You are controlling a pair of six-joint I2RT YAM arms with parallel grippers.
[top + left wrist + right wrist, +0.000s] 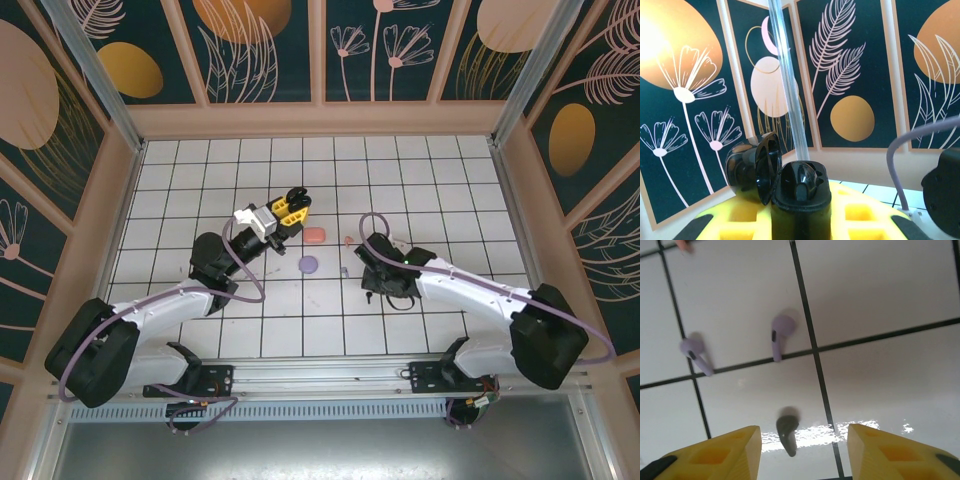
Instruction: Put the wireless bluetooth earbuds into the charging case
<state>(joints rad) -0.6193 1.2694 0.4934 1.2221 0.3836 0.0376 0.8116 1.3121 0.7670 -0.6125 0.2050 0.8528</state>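
My left gripper (291, 207) is raised over the back-middle tiles, shut on a black charging case (800, 200) that stands between its yellow fingers (865, 220). The case's lid (754, 167) hangs open to the left. My right gripper (804, 436) points down at the floor, open, and a black earbud (786, 433) lies on the tile between its fingertips, touching neither. Beyond it lie two lilac earbuds (781, 335) (694, 354). The tip of a pink earbud (684, 244) shows at the top edge. From above, the right gripper (362, 277) sits right of centre.
A pink charging case (314, 235) and a lilac charging case (309, 264) lie on the white tiled floor (450, 180) between the two arms. Patterned walls (265, 50) close off the back and both sides. Open tiles stretch toward the back wall.
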